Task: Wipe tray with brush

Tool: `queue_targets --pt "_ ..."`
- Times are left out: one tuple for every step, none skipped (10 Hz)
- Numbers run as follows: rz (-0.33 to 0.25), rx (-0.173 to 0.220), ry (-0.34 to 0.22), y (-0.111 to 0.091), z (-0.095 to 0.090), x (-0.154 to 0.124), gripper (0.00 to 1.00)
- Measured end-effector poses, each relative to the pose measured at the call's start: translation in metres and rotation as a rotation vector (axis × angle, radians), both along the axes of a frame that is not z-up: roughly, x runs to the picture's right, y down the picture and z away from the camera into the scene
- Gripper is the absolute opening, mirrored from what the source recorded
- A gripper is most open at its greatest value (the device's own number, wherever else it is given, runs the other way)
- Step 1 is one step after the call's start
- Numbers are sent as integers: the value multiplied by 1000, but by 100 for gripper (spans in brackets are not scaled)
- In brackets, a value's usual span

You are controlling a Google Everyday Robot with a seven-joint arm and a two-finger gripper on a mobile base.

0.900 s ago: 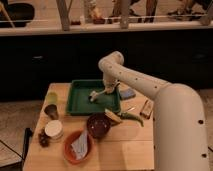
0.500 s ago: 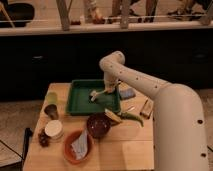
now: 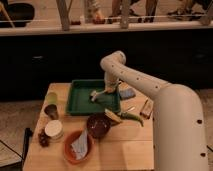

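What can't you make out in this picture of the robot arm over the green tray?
Camera view only.
The brush: partly covered by the gripper, which sits low over the tray's right half; bristle contact unclear.
The pale thing in the orange bowl: too small to identify.
The robot's body: cut off by the bottom edge.
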State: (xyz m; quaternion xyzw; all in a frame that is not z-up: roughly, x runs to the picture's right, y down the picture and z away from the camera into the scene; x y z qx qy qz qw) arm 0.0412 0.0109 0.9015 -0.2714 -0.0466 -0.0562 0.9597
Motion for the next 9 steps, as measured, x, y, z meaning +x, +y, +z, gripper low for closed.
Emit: queue_targets --pt "-2 0 -1 -1 1 2 3" --pt "-4 -1 -3 -1 1 5 3" --pt "-8 -1 -7 -1 2 6 3" --pt "-13 -2 -12 -1 2 5 3" --pt "-15 -3 -17 -2 2 5 3" --pt "-17 -5 -17 -2 3 5 3" --pt "-18 -7 -17 -2 3 6 3" --pt "-21 -8 -15 -2 4 6 3" --pt "-25 -9 -17 -1 4 3 3"
